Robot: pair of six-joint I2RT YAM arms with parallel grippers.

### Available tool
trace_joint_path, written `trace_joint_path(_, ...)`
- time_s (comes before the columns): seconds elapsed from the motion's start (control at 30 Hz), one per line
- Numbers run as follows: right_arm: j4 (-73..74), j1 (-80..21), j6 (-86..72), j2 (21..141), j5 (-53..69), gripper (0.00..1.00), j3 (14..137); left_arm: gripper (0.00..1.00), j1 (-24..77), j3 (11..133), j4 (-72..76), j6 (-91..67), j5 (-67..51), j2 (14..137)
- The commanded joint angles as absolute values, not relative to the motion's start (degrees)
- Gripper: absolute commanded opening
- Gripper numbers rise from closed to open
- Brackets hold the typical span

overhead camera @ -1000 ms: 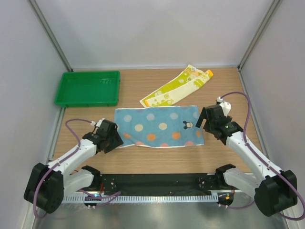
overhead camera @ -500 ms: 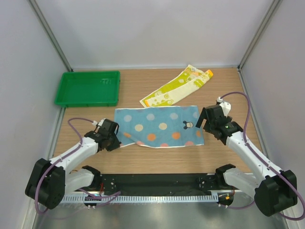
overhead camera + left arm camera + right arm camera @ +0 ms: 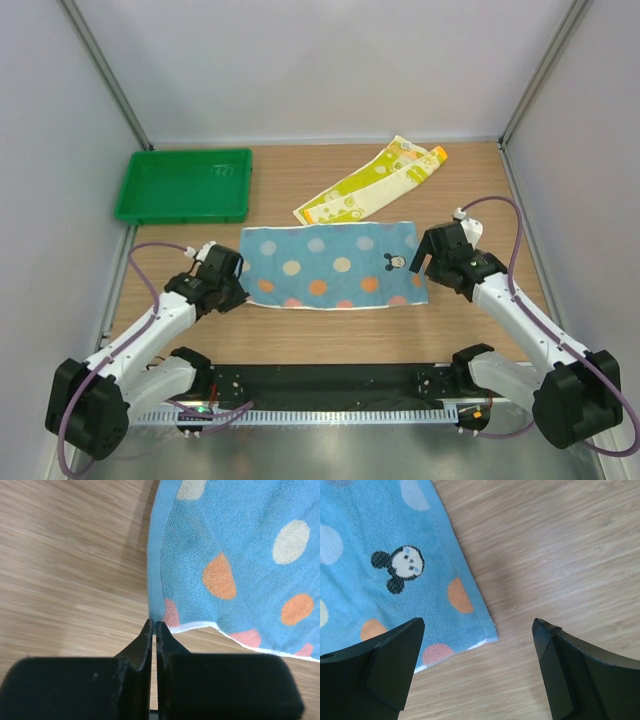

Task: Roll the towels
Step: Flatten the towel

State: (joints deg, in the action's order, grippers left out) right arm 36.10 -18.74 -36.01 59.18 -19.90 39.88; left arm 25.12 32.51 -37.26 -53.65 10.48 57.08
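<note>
Nothing rolled: blue dotted towel (image 3: 335,265) and yellow-green towel (image 3: 370,182) lie flat. Left claw (image 3: 154,627) closed at its corner, right claw (image 3: 477,625) wide.

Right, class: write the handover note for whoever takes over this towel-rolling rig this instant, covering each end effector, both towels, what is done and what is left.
Left end effector: shut, tips at the near left corner of the blue dotted towel; whether cloth is pinched is unclear.
Right end effector: open, above that towel's near right corner.
Yellow-green towel: lies diagonally behind the blue one, untouched.
Done: nothing rolled; both towels lie unrolled on the table.
Left: roll both.
</note>
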Motion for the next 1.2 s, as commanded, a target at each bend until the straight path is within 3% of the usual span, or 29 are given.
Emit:
trace_joint_path(0.0, 39.98, -18.81, -40.07, 58.89, -18.29, 0.97, 40.87, 0.0, 25.31, 34.19, -41.75, -54.14, 11.87, 54.32)
trace_joint_path(0.23, 42.54, -18.89, -45.0, 58.62, -10.99, 0.88, 36.84, 0.0, 25.31, 34.45, -42.63, -55.28, 12.74, 52.82)
trace_joint_path(0.53, 40.08, -18.63, -45.27, 62.83, -9.94, 0.55, 34.37, 0.0, 25.23, 36.39, -44.12, -54.49, 14.33, 51.68)
trace_joint_path(0.57, 39.47, -18.37, -45.18, 63.36, -8.97, 0.46, 34.28, 0.0, 25.31, 36.39, -44.21, -54.49, 14.41, 51.59)
trace_joint_path(0.6, 38.85, -18.11, -45.26, 64.24, -8.96, 0.43, 34.36, 0.0, 25.31, 36.3, -44.03, -54.49, 14.41, 51.5)
trace_joint_path(0.77, 38.5, -16.44, -44.56, 66.27, -8.96, 0.41, 34.89, 0.0, 25.31, 36.39, -44.12, -54.32, 14.15, 51.15)
trace_joint_path(0.87, 38.58, -15.56, -44.39, 67.85, -8.61, 0.49, 35.24, 0.0, 25.23, 36.39, -44.12, -54.32, 14.24, 51.24)
trace_joint_path(0.97, 37.53, -14.24, -43.95, 69.69, -7.82, 0.5, 35.16, 0.0, 25.14, 36.3, -43.95, -54.23, 14.5, 51.5)
trace_joint_path(1.17, 34.98, -12.57, -42.71, 72.68, -5.27, 0.44, 34.54, 0.0, 25.14, 36.3, -43.68, -53.97, 14.68, 51.68)
